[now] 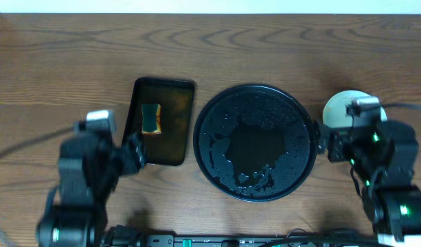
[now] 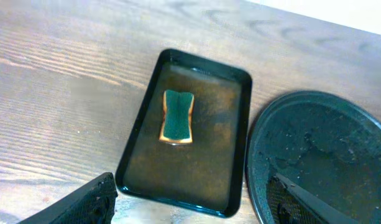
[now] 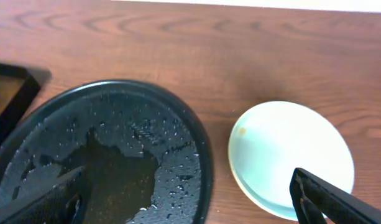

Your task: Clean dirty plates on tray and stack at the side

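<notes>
The round black tray (image 1: 217,154) lies at the table's middle, wet with droplets and a brown puddle, with no plate on it. The plates (image 1: 339,108) are stacked on the bare wood to its right, partly under my right arm. In the right wrist view the plates (image 3: 283,152) show a pale mint-green one on top, beside the tray (image 3: 178,162). My right gripper (image 1: 324,141) is open between tray and stack, holding nothing; the right gripper (image 3: 184,208) spans both. My left gripper (image 1: 136,152) is open and empty at the tray's left; the left gripper (image 2: 193,211) hovers by a rectangular tray's near left corner.
A dark rectangular tray (image 1: 183,147) holds shallow brown water and a green-and-yellow sponge (image 1: 152,118) left of the round tray. In the left wrist view the sponge (image 2: 177,116) lies in the rectangular tray (image 2: 140,134), with the round tray (image 2: 321,155) at right.
</notes>
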Tool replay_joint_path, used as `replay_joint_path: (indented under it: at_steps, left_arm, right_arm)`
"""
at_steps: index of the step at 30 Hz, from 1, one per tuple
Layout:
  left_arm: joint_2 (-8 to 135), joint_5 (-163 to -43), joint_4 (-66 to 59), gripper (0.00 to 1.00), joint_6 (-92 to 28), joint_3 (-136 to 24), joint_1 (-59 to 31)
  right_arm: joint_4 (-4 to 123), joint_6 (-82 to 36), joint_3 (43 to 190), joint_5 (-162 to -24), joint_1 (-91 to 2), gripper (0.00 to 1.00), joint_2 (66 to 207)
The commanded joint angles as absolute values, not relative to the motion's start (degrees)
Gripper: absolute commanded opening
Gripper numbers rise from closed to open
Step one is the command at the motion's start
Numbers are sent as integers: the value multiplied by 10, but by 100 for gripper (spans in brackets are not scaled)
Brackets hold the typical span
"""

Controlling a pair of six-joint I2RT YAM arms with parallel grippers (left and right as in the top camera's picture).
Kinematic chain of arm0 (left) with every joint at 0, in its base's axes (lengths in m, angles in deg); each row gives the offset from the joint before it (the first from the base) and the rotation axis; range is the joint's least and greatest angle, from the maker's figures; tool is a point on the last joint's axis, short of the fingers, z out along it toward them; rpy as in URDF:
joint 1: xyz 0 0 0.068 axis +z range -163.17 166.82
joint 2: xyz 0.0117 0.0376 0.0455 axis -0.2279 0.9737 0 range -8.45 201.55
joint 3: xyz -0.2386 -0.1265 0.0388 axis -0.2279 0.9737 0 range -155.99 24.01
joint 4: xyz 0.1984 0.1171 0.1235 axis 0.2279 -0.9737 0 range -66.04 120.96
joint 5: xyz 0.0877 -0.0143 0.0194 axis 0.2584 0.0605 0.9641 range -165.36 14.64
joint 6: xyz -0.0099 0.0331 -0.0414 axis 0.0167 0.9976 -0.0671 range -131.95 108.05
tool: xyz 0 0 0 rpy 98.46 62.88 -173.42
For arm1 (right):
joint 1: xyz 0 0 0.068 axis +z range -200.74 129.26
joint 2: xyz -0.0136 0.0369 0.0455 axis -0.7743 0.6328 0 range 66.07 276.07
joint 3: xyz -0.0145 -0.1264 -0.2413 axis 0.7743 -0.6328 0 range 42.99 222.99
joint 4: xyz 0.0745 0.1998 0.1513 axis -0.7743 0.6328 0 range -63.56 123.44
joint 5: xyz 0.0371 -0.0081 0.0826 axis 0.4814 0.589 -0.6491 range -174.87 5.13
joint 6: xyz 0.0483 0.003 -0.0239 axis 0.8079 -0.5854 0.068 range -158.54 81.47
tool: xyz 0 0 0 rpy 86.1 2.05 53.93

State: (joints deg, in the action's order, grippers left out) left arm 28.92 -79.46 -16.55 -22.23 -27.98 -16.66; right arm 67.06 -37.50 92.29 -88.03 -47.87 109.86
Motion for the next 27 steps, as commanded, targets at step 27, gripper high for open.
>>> replay_joint_path:
  at_steps: [27]
  left_arm:
    - [177, -786, -166, 78, -221, -262, -168]
  right_arm:
    - [827, -378, 912, -844, -477, 99, 1059]
